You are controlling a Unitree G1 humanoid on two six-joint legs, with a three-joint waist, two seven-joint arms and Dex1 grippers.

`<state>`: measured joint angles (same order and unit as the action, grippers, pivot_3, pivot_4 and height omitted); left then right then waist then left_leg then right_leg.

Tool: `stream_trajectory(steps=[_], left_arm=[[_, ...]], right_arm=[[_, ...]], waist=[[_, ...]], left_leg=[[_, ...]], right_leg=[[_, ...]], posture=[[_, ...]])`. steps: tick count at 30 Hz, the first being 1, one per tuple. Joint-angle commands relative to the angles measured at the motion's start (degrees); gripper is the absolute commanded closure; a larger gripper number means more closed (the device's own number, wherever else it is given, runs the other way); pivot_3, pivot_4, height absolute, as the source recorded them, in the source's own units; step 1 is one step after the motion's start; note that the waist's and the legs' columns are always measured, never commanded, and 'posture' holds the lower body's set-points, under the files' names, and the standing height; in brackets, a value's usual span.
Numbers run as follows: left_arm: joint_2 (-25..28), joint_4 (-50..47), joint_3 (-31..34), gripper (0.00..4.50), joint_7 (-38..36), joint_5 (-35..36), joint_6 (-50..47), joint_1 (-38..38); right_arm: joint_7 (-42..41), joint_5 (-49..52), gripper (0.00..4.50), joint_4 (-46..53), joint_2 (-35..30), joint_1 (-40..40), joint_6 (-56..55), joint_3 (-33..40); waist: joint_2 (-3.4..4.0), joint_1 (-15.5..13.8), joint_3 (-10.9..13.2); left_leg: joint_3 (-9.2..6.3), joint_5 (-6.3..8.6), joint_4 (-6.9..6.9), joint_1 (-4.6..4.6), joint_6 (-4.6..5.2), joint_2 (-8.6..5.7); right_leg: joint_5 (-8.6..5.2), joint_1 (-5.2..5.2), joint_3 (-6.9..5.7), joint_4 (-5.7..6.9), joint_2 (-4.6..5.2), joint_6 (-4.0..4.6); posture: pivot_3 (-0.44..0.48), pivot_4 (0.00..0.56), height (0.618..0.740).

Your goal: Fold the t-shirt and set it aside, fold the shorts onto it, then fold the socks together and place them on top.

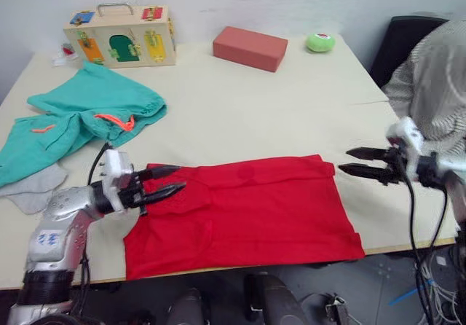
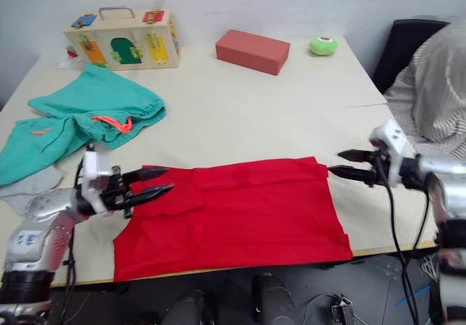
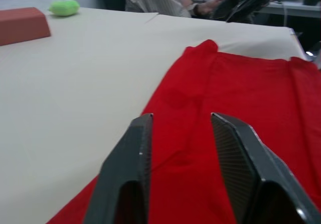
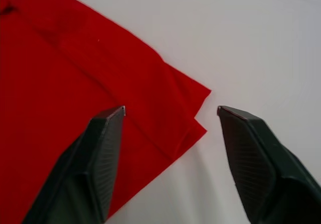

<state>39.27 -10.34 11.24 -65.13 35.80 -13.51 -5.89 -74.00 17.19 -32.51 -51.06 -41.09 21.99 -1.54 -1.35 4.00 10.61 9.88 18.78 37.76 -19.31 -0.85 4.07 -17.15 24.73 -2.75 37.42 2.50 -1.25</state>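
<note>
Grippers spread, empty, at t-shirt (image 1: 240, 212) ends: left gripper (image 1: 172, 180), right gripper (image 1: 348, 160).
Socks (image 1: 33, 187) at left edge, partly under shorts (image 1: 87, 114).

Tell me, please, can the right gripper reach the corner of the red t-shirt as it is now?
Probably yes. The right gripper is open and points at the far right corner of the t-shirt, with bare table between them and nothing in the way.
</note>
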Motion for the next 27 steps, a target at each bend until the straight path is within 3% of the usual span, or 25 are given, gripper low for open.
stream_trajectory(steps=[1, 2, 5, 8, 11, 15, 25, 27], left_arm=[[-0.1, -5.3, 0.2, 1.13, -2.0, 2.9, -0.3, 1.9], [-0.4, -6.0, -0.1, 0.8, -1.3, 2.8, -0.4, 2.3], [-1.2, -7.4, -0.4, 0.02, 0.4, 3.5, -2.3, 2.7], [-1.3, -8.7, -0.1, 0.02, 0.9, 3.4, -2.4, 3.6], [-1.2, -9.2, 0.2, 0.02, 0.3, 3.6, -2.3, 4.5], [-1.1, -8.6, 0.3, 0.0, -0.3, 2.9, -1.4, 4.6], [-2.1, -6.4, -1.0, 0.0, 0.8, 0.1, 1.0, 3.9], [-2.8, -5.7, -0.8, 0.0, 1.7, -0.7, 1.9, 3.5]], right_arm=[[-0.1, -6.1, 0.2, -9.6, 2.3, -7.7, -1.8, -3.9], [0.1, -7.1, 0.0, -13.3, 4.0, -10.4, -1.1, -4.6], [0.7, -10.1, 0.0, -21.8, 7.6, -16.4, 0.5, -6.0], [-2.9, -14.3, 0.0, -26.2, 9.1, -19.8, -0.2, -9.6], [-5.8, -17.2, 0.0, -29.2, 9.9, -22.2, -0.4, -11.9], [-7.9, -20.9, 0.84, -31.8, 11.1, -23.8, -2.0, -14.1], [-4.7, -24.3, 4.33, -34.8, 14.3, -25.8, -9.8, -13.4], [-3.2, -24.7, 4.45, -35.4, 14.5, -26.8, -11.5, -13.1]], waist=[[0.02, 0.1, 0.0], [0.02, 0.0, 0.0], [0.02, -0.3, 0.0], [0.04, -0.6, 0.0], [0.04, -0.5, 0.0], [0.04, -0.5, 0.0], [0.03, 0.6, 0.0], [0.03, 0.8, 0.0]], left_leg=[[-0.02, 0.0, -0.02, -0.04, 0.0, 0.0], [-0.02, -0.01, -0.04, -0.08, -0.03, 0.01], [-0.06, -0.09, -0.05, -0.37, -0.13, 0.02], [-0.07, -0.13, 0.21, -0.98, -0.08, 0.04], [-0.05, -0.1, 0.26, -0.98, -0.04, 0.03], [-0.06, -0.1, 0.3, -0.94, -0.02, 0.02], [-0.08, -0.11, 0.29, -0.92, -0.05, 0.05], [-0.08, -0.11, 0.29, -0.92, -0.04, 0.05]], right_leg=[[-0.02, 0.03, -0.01, 0.0, 0.0, 0.03], [-0.05, 0.11, -0.02, 0.0, -0.01, 0.08], [-0.11, 0.41, -0.03, 0.03, -0.06, 0.18], [-0.1, 0.97, -0.03, 0.17, -0.06, 0.17], [-0.09, 0.96, -0.02, 0.13, -0.02, 0.15], [-0.07, 0.92, -0.02, 0.17, -0.02, 0.13], [-0.07, 0.9, -0.03, 0.21, -0.04, 0.13], [-0.07, 0.89, -0.03, 0.21, -0.04, 0.13]], posture=[[0.0, 0.15, 0.74], [0.0, 0.15, 0.74], [0.0, 0.15, 0.74], [0.0, 0.15, 0.74], [0.0, 0.15, 0.74], [0.0, 0.15, 0.74], [0.0, 0.15, 0.74], [0.0, 0.15, 0.74]])
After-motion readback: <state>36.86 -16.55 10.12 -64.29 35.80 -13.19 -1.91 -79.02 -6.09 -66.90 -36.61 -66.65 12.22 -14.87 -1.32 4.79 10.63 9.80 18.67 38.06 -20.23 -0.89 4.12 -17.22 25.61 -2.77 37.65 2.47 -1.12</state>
